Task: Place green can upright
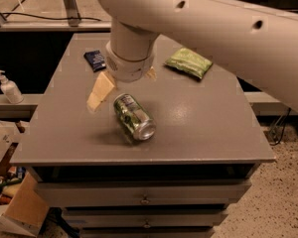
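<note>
The green can (pixel 134 118) lies on its side near the front middle of the grey cabinet top (pixel 203 123), its silver end facing front right. My gripper (pixel 122 91) hangs just above and behind the can, under the big white arm. It is open. One tan finger (pixel 100 92) points down to the left of the can, and the other finger (pixel 151 74) shows only partly behind the wrist. The can is not held and nothing touches it.
A flat green chip bag (pixel 188 62) lies at the back right and a small dark blue packet (pixel 95 60) at the back left. The cabinet has drawers below. A sanitizer bottle (pixel 9 88) stands on a ledge to the left, with cardboard boxes (pixel 20 207) on the floor.
</note>
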